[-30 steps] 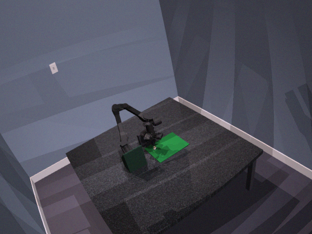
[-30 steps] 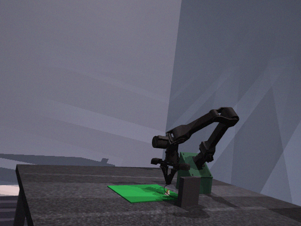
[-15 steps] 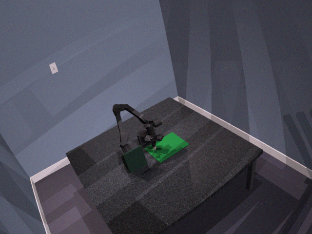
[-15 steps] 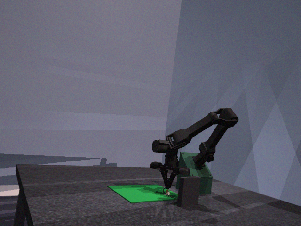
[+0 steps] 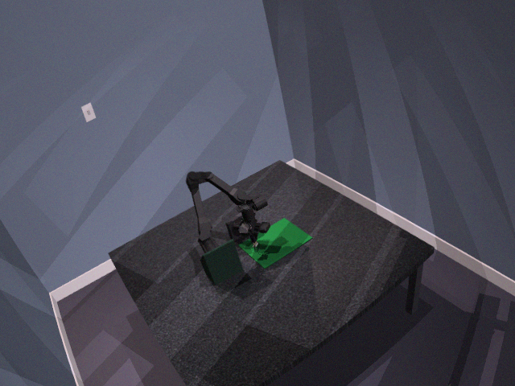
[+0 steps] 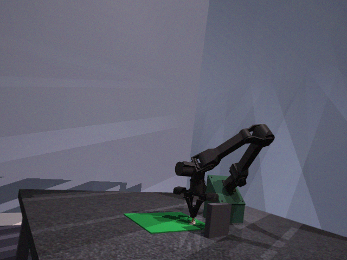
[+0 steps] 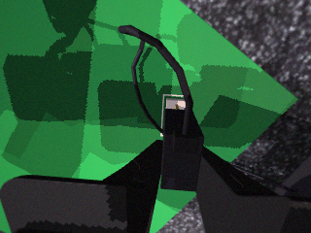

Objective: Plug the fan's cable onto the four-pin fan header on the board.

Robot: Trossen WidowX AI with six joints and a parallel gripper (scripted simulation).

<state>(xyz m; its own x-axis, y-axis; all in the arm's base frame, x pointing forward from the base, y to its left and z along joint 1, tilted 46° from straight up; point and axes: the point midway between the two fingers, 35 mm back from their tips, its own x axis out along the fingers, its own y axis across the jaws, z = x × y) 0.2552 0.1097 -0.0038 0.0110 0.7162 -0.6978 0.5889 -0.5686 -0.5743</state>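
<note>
The green board (image 5: 290,238) (image 6: 152,225) (image 7: 39,146) lies flat on the table. My gripper (image 5: 254,242) (image 6: 193,215) is shut on the black plug (image 7: 181,162) and stands over the board near its corner. The white fan header (image 6: 192,222) (image 7: 174,103) sits on the board just below the plug; in the wrist view the plug's far end covers most of it, and part of its white wall and a pin show. Whether the plug is down in the header is hidden. The black cable (image 7: 176,63) loops up from the plug over the board.
A grey upright block, the fan by its look (image 6: 218,221), stands beside the board's corner. A green wedge-shaped stand (image 5: 224,264) (image 6: 236,212) is at the arm's base. The dark table (image 5: 290,299) (image 6: 97,201) carries everything.
</note>
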